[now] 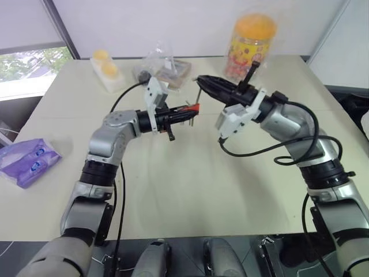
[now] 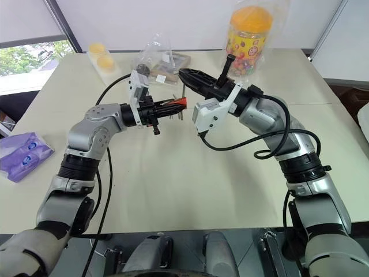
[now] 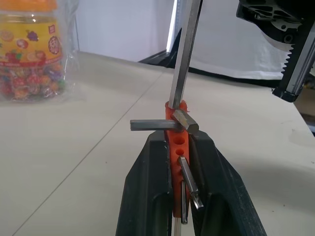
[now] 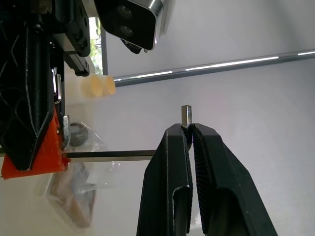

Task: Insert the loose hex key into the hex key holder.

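Note:
My left gripper (image 3: pixel 176 135) is shut on the hex key holder (image 3: pixel 175 143), a small red-orange block held level above the table with short grey keys (image 3: pixel 148 125) sticking out of it. My right gripper (image 4: pixel 188 129) is shut on the short bent end of the loose hex key (image 4: pixel 110 155). The key's long silver shaft runs from there to the end of the holder (image 4: pixel 37 158) and meets it. Whether its tip sits inside a hole I cannot tell. In the head views both grippers meet over the far middle of the table, the holder (image 1: pixel 193 108) just below the right gripper (image 1: pixel 199 82).
A candy jar with an orange lid (image 1: pixel 251 43) stands at the back of the cream table (image 1: pixel 190 184). A clear plastic bag (image 1: pixel 164 66) and a white tray of yellow items (image 1: pixel 106 69) lie behind the grippers. A purple packet (image 1: pixel 29 161) lies at the left edge.

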You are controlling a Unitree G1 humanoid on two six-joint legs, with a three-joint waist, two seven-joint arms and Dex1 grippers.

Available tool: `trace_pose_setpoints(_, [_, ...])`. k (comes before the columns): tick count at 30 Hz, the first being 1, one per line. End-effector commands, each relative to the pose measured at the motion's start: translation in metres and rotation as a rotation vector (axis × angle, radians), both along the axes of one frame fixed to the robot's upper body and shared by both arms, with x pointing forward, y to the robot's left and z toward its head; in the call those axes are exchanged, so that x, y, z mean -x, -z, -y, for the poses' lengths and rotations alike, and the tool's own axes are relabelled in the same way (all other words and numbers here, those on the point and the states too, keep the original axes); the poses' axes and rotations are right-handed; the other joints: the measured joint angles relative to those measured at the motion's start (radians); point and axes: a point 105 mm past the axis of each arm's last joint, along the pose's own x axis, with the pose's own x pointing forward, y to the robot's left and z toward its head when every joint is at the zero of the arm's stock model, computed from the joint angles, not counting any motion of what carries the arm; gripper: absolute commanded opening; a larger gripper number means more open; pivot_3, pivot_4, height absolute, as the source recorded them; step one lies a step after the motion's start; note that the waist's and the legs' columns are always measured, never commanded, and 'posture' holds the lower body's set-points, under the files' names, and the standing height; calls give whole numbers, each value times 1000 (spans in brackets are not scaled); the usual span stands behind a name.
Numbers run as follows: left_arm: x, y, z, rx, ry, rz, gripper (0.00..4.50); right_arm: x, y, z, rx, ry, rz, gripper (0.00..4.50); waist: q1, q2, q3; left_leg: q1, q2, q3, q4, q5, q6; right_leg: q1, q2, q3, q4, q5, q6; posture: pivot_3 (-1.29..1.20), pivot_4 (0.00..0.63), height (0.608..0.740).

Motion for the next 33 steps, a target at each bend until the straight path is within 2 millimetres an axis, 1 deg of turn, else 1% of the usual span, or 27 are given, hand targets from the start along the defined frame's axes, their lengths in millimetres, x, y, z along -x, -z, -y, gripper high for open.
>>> trace_pose_setpoints(1, [7,-17,1,15,25,90,0,3,-15,3,-13,2,41,30,0,0,0,0,0,0,0,0,0,0,0,0,0,0,0,0,150,740])
trace_pose_setpoints(7, [6,-17,2,9,27,100,0,2,-12,6,10,8,20,30,0,0,0,0,0,0,0,0,0,0,0,0,0,0,0,0,150,740])
trace_pose_setpoints(15, [7,-18,4,3,37,118,0,0,2,4,41,1,-49,30,0,0,0,0,0,0,0,0,0,0,0,0,0,0,0,0,150,740])
trace_pose_setpoints(23, [9,-18,5,-2,43,126,0,-5,11,5,77,16,-79,30,0,0,0,0,0,0,0,0,0,0,0,0,0,0,0,0,150,740])
trace_pose_setpoints(33, [11,-17,3,-9,43,128,0,-10,12,12,118,40,-67,30,0,0,0,0,0,0,0,0,0,0,0,0,0,0,0,0,150,740])
